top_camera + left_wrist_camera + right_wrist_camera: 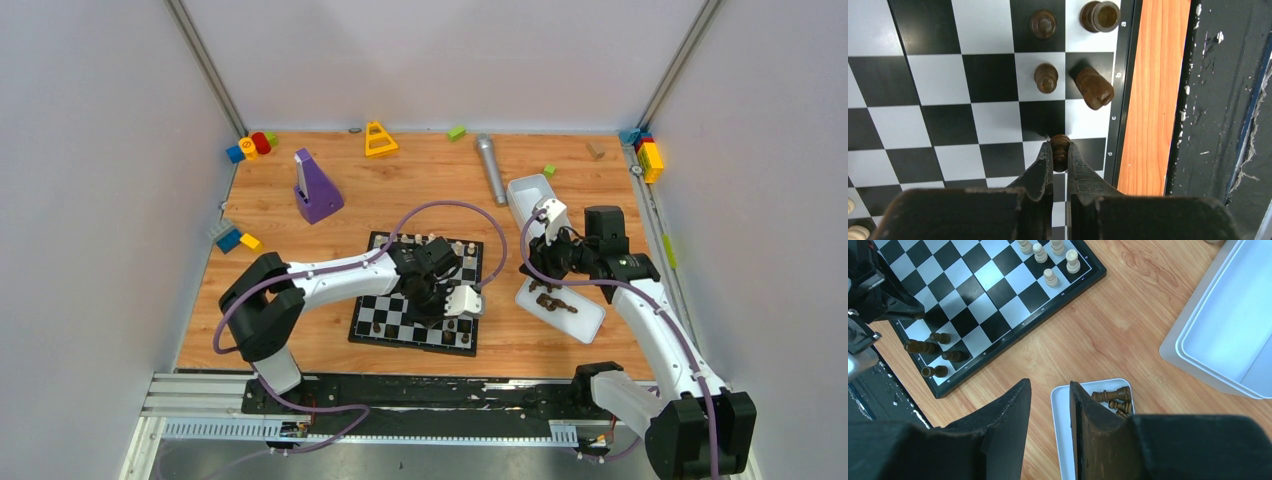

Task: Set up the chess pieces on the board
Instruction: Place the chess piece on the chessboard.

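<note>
The left gripper pinches a dark piece, its base hidden; the right gripper hangs part-open, empty, above a tray.

Top camera looks down on the whole table; both close wrist cameras share the board.

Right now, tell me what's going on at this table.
The left arm's fingers are pinching a dark brown piece over the board, near its edge and close to four other dark pieces. Cream pieces stand at the opposite side. The right arm's fingers hang open and empty by a small white tray with more dark pieces in it.
</note>
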You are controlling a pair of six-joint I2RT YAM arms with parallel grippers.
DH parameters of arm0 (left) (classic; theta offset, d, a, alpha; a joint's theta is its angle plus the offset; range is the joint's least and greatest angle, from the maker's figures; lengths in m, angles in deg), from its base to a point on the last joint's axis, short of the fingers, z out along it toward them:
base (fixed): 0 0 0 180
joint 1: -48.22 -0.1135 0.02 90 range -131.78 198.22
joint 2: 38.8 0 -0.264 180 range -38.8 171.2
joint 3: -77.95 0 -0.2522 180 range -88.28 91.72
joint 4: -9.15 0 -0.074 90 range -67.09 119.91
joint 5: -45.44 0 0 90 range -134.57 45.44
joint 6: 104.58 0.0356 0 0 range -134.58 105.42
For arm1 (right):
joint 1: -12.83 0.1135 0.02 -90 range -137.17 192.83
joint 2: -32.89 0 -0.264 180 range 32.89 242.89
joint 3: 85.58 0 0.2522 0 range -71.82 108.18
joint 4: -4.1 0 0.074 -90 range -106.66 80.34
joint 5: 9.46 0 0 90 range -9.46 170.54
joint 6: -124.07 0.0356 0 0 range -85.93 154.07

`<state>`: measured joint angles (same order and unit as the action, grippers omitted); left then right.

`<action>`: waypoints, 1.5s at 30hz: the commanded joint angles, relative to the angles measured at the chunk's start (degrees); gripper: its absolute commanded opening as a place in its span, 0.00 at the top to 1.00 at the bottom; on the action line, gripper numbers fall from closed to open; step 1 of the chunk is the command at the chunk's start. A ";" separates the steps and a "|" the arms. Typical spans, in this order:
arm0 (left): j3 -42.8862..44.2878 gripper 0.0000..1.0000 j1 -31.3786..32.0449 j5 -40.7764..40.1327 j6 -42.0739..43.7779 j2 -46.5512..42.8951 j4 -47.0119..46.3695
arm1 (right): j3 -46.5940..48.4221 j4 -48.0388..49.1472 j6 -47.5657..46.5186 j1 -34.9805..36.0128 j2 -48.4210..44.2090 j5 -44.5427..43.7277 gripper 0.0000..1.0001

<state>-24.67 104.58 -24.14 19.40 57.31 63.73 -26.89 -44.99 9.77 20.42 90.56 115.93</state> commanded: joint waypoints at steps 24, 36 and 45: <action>3.46 0.58 2.28 -3.17 -0.56 2.77 -4.60 | 0.25 0.44 -1.10 0.31 -0.64 -0.43 0.65; -1.96 0.29 -1.68 -7.80 -0.47 -10.63 -5.51 | 0.43 -0.66 -1.14 0.28 -0.52 -2.68 0.65; -7.21 0.23 -8.69 -7.52 -1.03 -22.07 -4.26 | -0.98 -6.38 -4.01 0.26 4.70 -8.90 0.56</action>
<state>-30.33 98.08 -31.81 18.79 39.89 59.14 -27.50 -47.62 7.96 20.42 92.04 110.14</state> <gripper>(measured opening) 0.761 0.426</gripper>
